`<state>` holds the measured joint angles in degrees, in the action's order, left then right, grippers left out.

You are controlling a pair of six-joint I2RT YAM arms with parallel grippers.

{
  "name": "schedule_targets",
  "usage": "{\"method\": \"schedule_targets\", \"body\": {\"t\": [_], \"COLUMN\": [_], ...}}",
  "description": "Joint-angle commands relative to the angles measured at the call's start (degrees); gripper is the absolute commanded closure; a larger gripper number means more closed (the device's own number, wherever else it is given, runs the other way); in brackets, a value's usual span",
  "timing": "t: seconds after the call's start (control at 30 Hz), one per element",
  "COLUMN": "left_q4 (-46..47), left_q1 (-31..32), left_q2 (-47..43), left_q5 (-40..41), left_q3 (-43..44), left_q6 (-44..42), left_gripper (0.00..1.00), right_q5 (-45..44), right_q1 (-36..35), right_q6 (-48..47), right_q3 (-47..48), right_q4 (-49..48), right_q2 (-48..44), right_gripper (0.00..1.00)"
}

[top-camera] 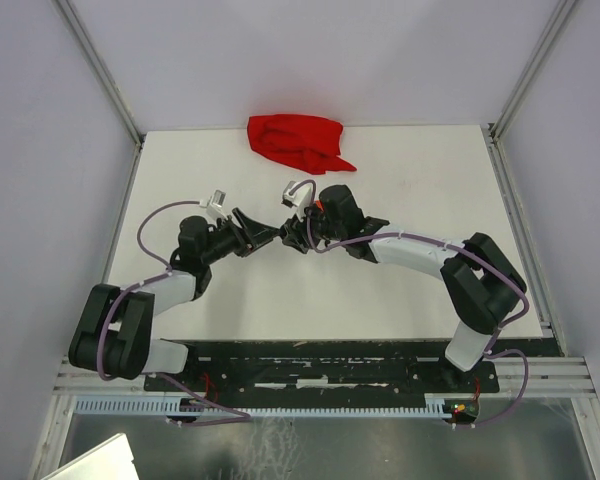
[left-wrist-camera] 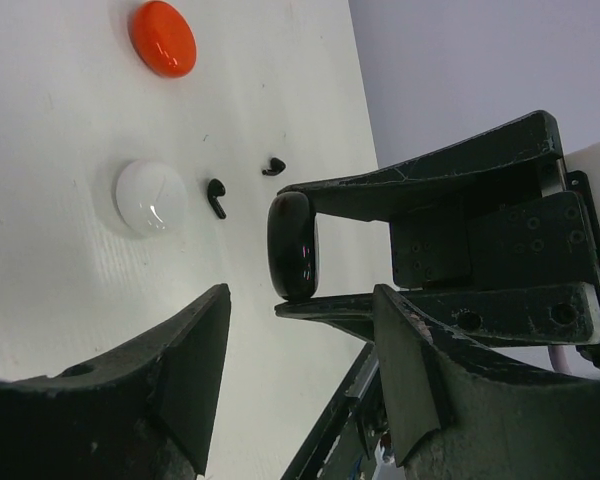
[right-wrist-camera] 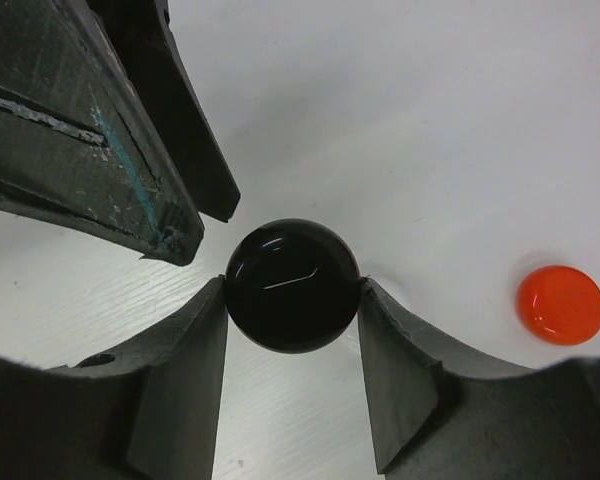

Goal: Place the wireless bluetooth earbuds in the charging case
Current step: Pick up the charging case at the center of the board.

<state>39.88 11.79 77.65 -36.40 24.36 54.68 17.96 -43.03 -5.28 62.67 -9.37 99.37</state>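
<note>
My right gripper (right-wrist-camera: 292,290) is shut on a round glossy black charging case (right-wrist-camera: 292,285), holding it by its rim above the table. The left wrist view shows that case (left-wrist-camera: 293,245) edge-on between the right gripper's fingers (left-wrist-camera: 420,185). My left gripper (left-wrist-camera: 300,300) is open and holds nothing, its tips just short of the case. Two tiny black earbuds (left-wrist-camera: 216,198) (left-wrist-camera: 273,167) lie on the white table. From above, the left gripper (top-camera: 268,236) and the right gripper (top-camera: 294,237) meet tip to tip at mid-table.
A white round case (left-wrist-camera: 151,197) and an orange-red round case (left-wrist-camera: 163,38) lie on the table beyond the earbuds; the orange-red case (right-wrist-camera: 560,304) also shows in the right wrist view. A crumpled red cloth (top-camera: 298,140) lies at the table's far edge.
</note>
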Motion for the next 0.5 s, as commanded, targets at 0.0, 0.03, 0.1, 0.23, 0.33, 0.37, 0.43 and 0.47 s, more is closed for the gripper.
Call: {"method": "schedule_targets", "body": {"t": [0.0,0.03,0.1,0.23,0.33,0.37,0.43,0.47], "left_q4": [4.6,5.0,5.8,7.5,8.7,9.2,10.2,10.3], "left_q1": [0.8,0.9,1.1,1.6,2.0,2.1,2.2,2.3], "left_q2": [1.2,1.7,2.4,4.0,4.8,5.1,5.3,5.4], "left_q5": [-1.1,-1.1,-1.0,-1.0,-1.0,-0.9,-0.9,-0.9], "left_q3": [1.2,1.4,1.5,1.9,2.1,2.2,2.2,2.2], "left_q6": [-1.9,-1.8,-1.5,-0.9,-0.5,-0.2,0.3,0.4], "left_gripper": [0.36,0.36,0.37,0.41,0.43,0.43,0.44,0.45], "right_q5": [1.8,1.9,2.2,2.5,2.9,3.0,3.0,3.0], "right_q1": [-0.1,-0.1,-0.1,-0.2,-0.1,-0.1,-0.1,-0.1], "right_q6": [-0.3,-0.3,-0.3,-0.3,-0.3,-0.3,-0.3,-0.4], "right_q3": [0.5,0.5,0.5,0.5,0.5,0.5,0.4,0.4], "right_q4": [-1.5,-1.5,-1.4,-1.3,-1.3,-1.2,-1.1,-1.1], "right_q2": [-2.7,-2.8,-2.9,-2.8,-2.8,-2.7,-2.6,-2.7], "right_gripper": [0.79,0.79,0.79,0.79,0.79,0.79,0.79,0.79]}}
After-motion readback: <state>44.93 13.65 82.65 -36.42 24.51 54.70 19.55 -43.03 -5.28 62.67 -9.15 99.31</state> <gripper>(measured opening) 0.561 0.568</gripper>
